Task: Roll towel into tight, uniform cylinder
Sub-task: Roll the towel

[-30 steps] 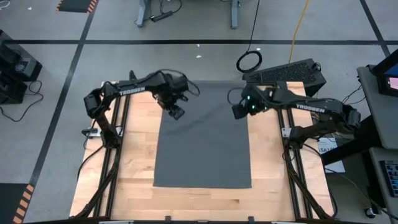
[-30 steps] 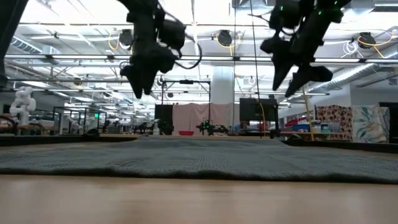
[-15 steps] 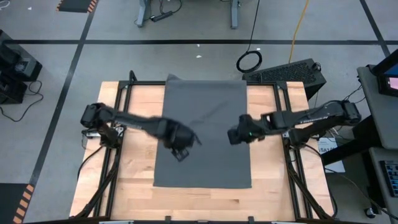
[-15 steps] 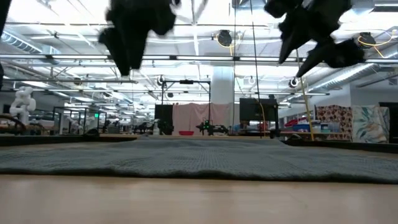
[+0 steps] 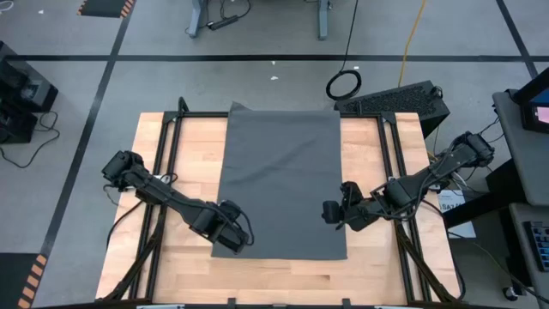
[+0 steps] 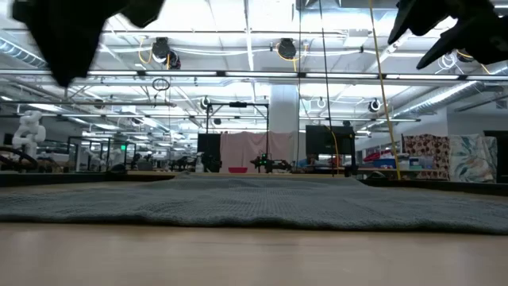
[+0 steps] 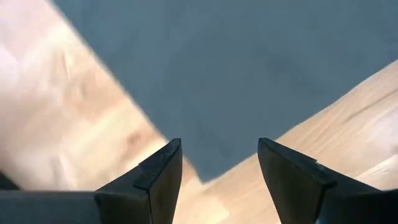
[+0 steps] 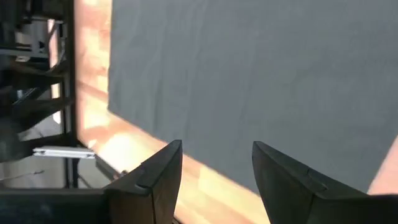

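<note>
A pale wooden surface (image 5: 184,268) fills the scene, seen from straight above, with a dark grey towel (image 5: 283,180) spread flat along its middle, unrolled, running from short of the near edge to the far edge. Nearest, at the towel's near left corner, the left gripper (image 5: 233,237) hangs over the cloth's edge; its wrist camera shows its two dark fingers (image 7: 163,171) about half open with nothing between them, framing the towel's corner (image 7: 202,174) and bare wood on either side. A little farther back, at the towel's right edge, the right gripper (image 5: 333,215) hovers above the border where cloth meets wood; its fingers (image 8: 163,168) are also about half open and empty, with grey fabric (image 8: 261,81) filling most of what lies beyond them. Both dark arms reach in from the sides of the surface. From table height, the towel (image 6: 254,202) shows as a low, flat grey band across the wood, with both grippers hanging above it. Beyond the far edge lie a grey floor (image 5: 257,34) with dark lines and a coiled black cable (image 5: 343,85).
</note>
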Controlling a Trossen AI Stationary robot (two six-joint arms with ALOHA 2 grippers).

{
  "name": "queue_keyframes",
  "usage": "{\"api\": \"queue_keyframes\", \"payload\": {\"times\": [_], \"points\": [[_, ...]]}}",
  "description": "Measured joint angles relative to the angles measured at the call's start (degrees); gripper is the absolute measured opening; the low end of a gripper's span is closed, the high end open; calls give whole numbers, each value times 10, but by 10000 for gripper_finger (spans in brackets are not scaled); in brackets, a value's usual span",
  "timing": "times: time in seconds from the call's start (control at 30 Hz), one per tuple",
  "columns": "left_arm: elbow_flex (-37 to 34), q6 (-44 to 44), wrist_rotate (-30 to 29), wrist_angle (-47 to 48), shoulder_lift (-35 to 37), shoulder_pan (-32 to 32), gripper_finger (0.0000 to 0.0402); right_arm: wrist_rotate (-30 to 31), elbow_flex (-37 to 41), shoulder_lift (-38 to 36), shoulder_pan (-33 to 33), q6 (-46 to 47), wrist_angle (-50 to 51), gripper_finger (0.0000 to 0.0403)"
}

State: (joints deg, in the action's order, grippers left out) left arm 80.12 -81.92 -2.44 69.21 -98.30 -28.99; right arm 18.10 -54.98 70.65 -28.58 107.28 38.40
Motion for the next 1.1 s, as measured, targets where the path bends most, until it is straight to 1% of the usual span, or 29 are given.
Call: {"api": "queue_keyframes", "payload": {"times": [0.13,0.3,0.4,0.53,0.7,0.83,0.93,1.0,1.1], "points": [[-58,-31,67,-39,0,-22,214,0,0,3,-9,0,-8,185],[-107,-79,105,-108,0,-48,214,1,0,14,-11,-2,-19,185],[-123,-102,108,-140,0,-59,214,0,0,28,-11,-5,-34,185],[-147,-111,106,-170,0,-73,214,-1,0,51,-11,-18,-72,185],[-187,-133,111,-230,0,-84,214,-3,0,79,-11,-29,-124,185],[-203,-140,110,-255,0,-88,214,-4,0,91,-11,-32,-153,185],[-203,-139,107,-253,0,-87,213,-4,0,90,-11,-34,-160,185],[-203,-136,99,-254,0,-88,206,-4,0,90,-11,-34,-158,185],[-214,-135,97,-267,0,-88,184,-4,0,90,-11,-34,-160,185]]}}
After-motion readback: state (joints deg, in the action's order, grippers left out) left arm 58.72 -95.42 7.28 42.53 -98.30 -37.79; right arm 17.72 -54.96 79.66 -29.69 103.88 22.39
